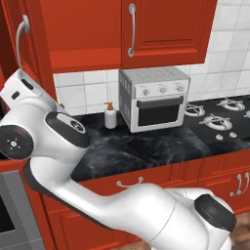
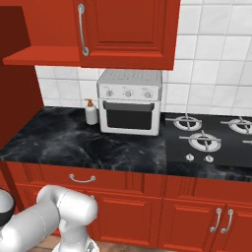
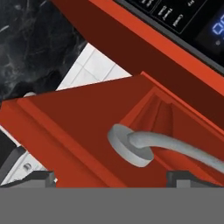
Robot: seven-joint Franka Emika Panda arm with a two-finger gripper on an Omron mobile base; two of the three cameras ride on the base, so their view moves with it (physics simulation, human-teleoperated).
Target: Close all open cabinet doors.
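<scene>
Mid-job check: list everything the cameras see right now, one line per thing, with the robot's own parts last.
open cabinet door: one, red, swung out at upper left, silver handle close before the hand camera
closed cabinet door: one, red, above the toaster oven
toaster oven: one, silver, on the counter against the wall
soap dispenser: one, white with orange pump, left of the oven
counter: one, black marble
gas hob: one, black, right end of counter
drawer: one, red, under the counter
lower doors: red, below
gripper: one, open, tips flanking the handle's base
</scene>
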